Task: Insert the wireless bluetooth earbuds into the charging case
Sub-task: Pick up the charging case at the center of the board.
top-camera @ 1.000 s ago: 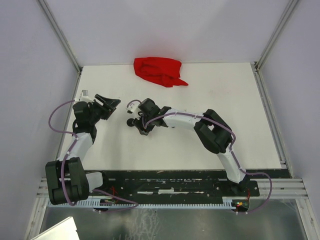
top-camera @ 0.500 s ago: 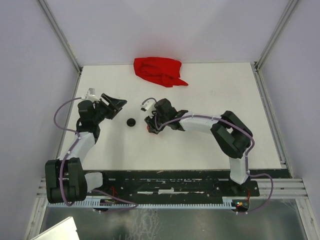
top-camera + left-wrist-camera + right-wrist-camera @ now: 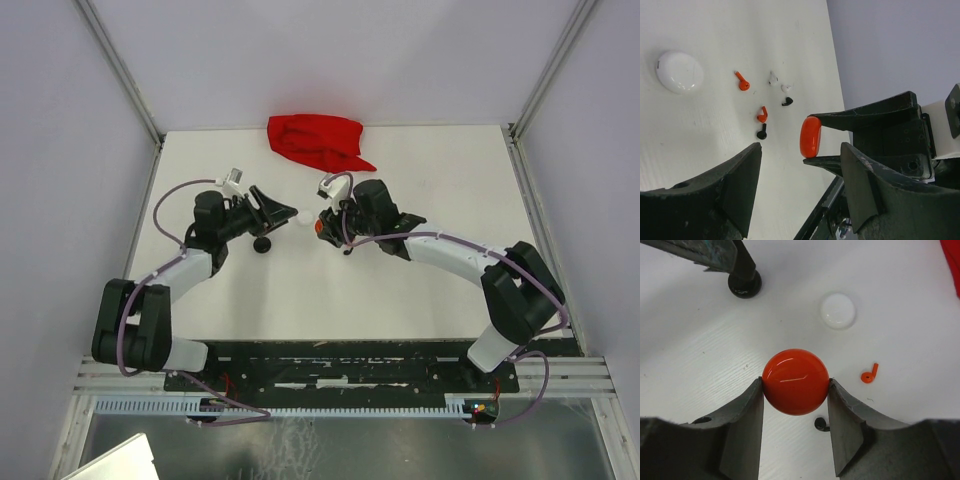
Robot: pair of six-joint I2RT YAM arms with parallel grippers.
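- My left gripper (image 3: 283, 213) hangs over the left-centre of the table (image 3: 430, 290). Its jaws stand apart and hold nothing.
- A black case (image 3: 262, 245), round and flat, lies on the table just below that gripper's fingertips.
- My right gripper (image 3: 795, 390) is closed on the orange-red case (image 3: 795, 381). One finger presses each side of its rim.
- The orange-red case is a glossy, closed disc. It appears round in the right wrist view and as a narrow oval, edge-on, in the left wrist view.
- The earbuds (image 3: 762, 115) lie loose on the white table, in a scattered cluster beyond the held case. The left wrist view shows six of them: two red, two white, two black.
- Each earbud is tiny and comma-shaped, with a rounded head and a short stem. Each is far smaller than any case.
- A white case (image 3: 679, 71), round and closed, lies flat near the cluster, apart from every earbud.
- A crumpled red cloth (image 3: 318, 142) lies at the far edge of the table.
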